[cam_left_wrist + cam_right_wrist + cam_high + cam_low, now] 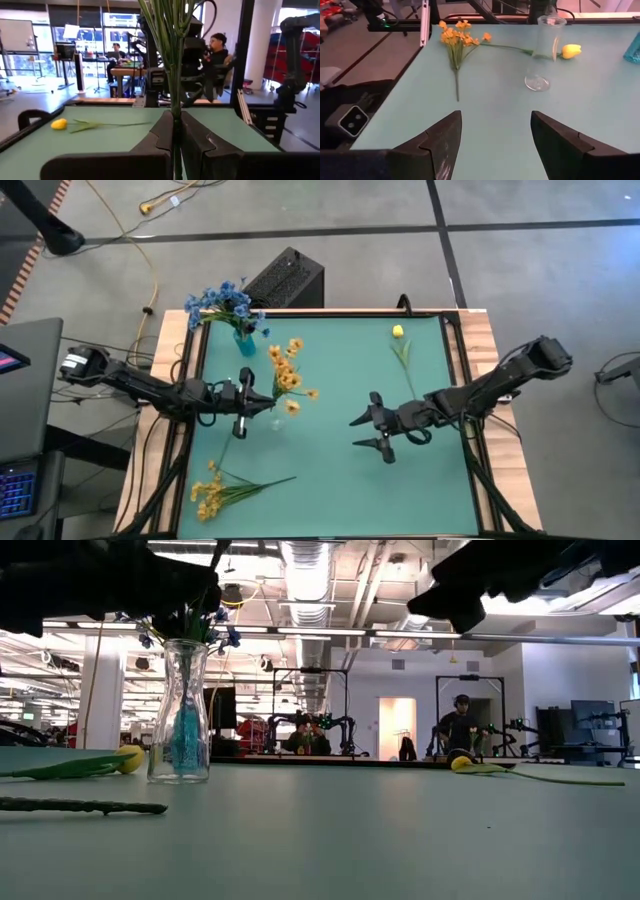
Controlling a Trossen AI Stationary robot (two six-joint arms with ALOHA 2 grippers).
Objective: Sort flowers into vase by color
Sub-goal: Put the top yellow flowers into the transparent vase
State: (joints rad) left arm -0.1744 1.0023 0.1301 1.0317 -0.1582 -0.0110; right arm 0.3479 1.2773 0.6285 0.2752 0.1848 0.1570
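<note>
- L gripper (243, 402) is pinching the yellow spray (286, 372) by its stalks, near the blue-flower vase (244, 342).
- R gripper (372, 431) is hovering w/ fingers spread, well apart from that vase.
- Yellow bud stem (401, 348) is lying farther right; another yellow spray (218, 489) nearer the front edge.

Flower and vase count on the green mat

Two vases: one with the blue spray (222, 302), one clear vase (544, 52). Two yellow sprays (287, 370) (212, 492). Two single yellow buds show: one (398, 331), another (571, 50). Two arms.
</note>
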